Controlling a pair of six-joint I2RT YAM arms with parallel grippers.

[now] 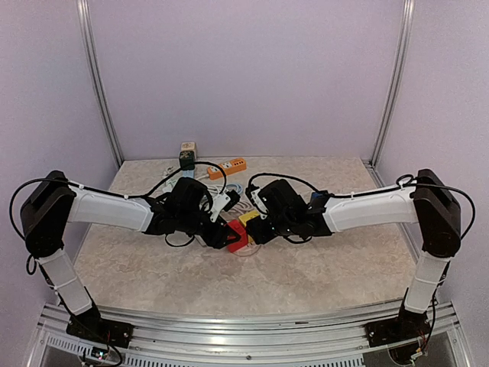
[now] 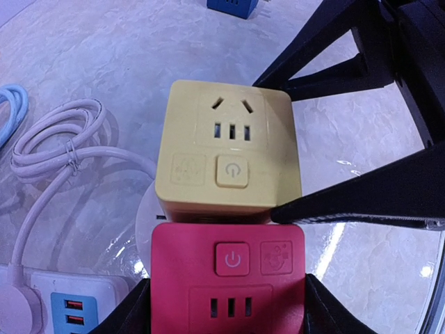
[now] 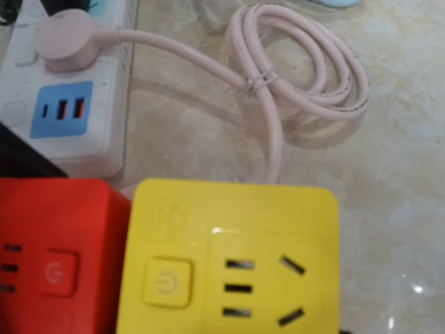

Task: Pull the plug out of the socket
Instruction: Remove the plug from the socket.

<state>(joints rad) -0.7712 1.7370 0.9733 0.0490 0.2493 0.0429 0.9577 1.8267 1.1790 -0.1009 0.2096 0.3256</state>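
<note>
A red cube socket and a yellow cube socket sit pressed together side to side at the table's middle. The plug pins between them are hidden. My left gripper is shut on the red cube, with a black finger on each side. My right gripper is shut on the yellow cube, its two black fingers touching opposite sides. In the right wrist view the yellow cube fills the bottom with the red cube to its left, and my own fingers hardly show.
A white power strip with a blue USB panel carries a pink plug, and its coiled pink cable lies beside the cubes. An orange power strip and a small green cube lie at the back.
</note>
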